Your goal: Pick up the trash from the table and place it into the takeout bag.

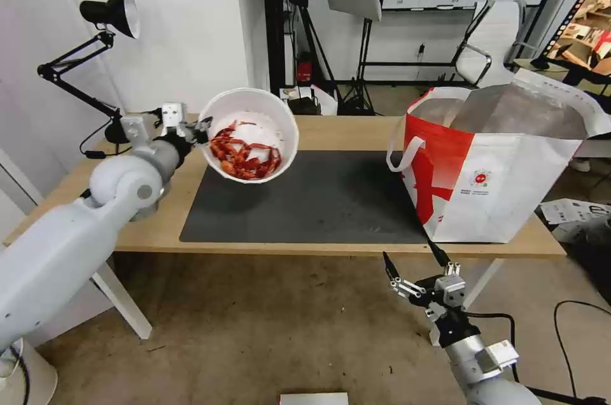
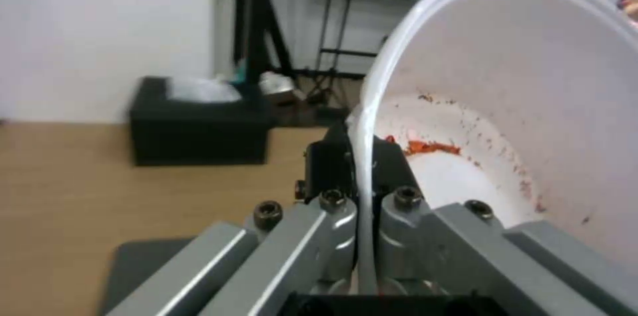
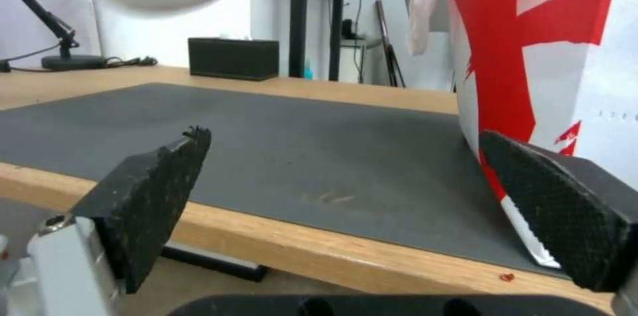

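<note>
My left gripper [image 1: 198, 130] is shut on the rim of the white round bowl [image 1: 249, 135], holding it tilted in the air above the left end of the dark mat [image 1: 305, 201]. Red crayfish shells [image 1: 243, 156] lie in its lower part. In the left wrist view the bowl's rim [image 2: 364, 156] passes between the fingers. The takeout bag [image 1: 496, 169] stands open at the table's [image 1: 356, 128] right end, foil lining showing. My right gripper [image 1: 414, 265] is held open in front of the table's front edge, above the height of its top, near the bag's corner [image 3: 532, 106].
A black tissue box [image 2: 196, 124] sits at the back of the table, seen also in the right wrist view as the box [image 3: 233, 58]. A black desk lamp [image 1: 95, 55] stands at the back left. Behind are stands, a chair and cables on the floor.
</note>
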Available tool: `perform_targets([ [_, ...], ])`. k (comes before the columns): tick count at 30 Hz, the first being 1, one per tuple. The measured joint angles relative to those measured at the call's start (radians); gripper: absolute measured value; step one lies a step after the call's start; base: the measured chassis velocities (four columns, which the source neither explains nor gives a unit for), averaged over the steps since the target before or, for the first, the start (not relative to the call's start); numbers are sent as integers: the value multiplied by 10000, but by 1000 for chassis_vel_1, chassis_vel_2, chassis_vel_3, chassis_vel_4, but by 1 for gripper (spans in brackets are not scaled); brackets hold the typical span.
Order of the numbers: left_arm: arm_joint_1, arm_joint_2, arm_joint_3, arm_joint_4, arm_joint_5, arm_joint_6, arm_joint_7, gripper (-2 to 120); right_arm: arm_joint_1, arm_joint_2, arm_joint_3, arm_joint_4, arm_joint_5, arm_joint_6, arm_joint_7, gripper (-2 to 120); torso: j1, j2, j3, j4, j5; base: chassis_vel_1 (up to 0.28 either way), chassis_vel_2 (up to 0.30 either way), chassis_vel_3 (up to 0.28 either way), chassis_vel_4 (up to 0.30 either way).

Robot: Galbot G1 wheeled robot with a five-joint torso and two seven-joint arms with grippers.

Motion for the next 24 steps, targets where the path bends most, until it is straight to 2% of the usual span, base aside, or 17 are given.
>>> perform_targets([
  [1, -802, -504, 578, 180, -368, 41, -255, 0, 0, 0, 0, 1, 0, 0, -1, 100, 0, 0, 0, -3, -2, 0, 0, 0, 0],
  [2, -802, -504, 578, 180, -368, 41, -255, 0, 0, 0, 0, 1, 0, 0, -1, 100, 0, 0, 0, -3, -2, 0, 0, 0, 0],
  [3, -1317, -841, 923, 331, -578, 60, -442, 0, 0, -1, 0, 0, 0, 0, -1, 100, 0, -1, 1, -5, 0, 0, 0, 0, 0],
  [6, -3226, -2219, 1971, 1243, -1003, 85, -822, 0, 0, -1, 0, 1, 0, 0, 0, 100, 0, 0, 1, -4, 5, 0, 0, 0, 0],
  [7, -3226, -2219, 1971, 1243, -1003, 85, -822, 0, 0, -1, 0, 1, 0, 0, 0, 100, 0, 0, 1, -4, 5, 0, 0, 0, 0],
  [10, -4469, -3666, 2517, 2393, -1155, 99, -923, 0, 0, -1, 0, 0, 0, 0, 0, 100, 1, -1, 1, -8, 4, 0, 0, 0, 0],
  [11, -4469, -3666, 2517, 2393, -1155, 99, -923, 0, 0, -1, 0, 0, 0, 0, 0, 100, 1, -1, 1, -8, 4, 0, 0, 0, 0],
  [13, -4889, -4374, 2655, 3017, -1163, 114, -943, 0, 0, -1, 0, 0, 0, 0, 0, 100, 1, 0, 1, -6, 5, 0, 0, 0, 0],
  [14, -4889, -4374, 2655, 3017, -1163, 114, -943, 0, 0, -1, 0, 0, 0, 0, 0, 100, 1, 0, 1, -6, 5, 0, 0, 0, 0],
  [18, -5449, -6175, 2817, 4525, -839, 136, -974, 0, 1, -1, 0, 1, 0, 0, -1, 100, 1, -1, 2, 0, 0, 0, 0, 0, 0],
  [19, -5449, -6175, 2817, 4525, -839, 136, -974, 0, 1, -1, 0, 1, 0, 0, -1, 100, 1, -1, 2, 0, 0, 0, 0, 0, 0],
  [22, -5648, -7362, 2901, 5338, -610, 170, -974, 0, 0, -1, 0, 1, 0, 0, -1, 100, 1, -1, 1, -4, 2, 0, 0, 0, 0],
  [24, -5694, -7627, 2917, 5517, -567, 172, -969, 0, 0, 0, 0, 1, 1, 0, 0, 100, 1, -1, 0, -6, 3, 0, 0, 0, 0],
])
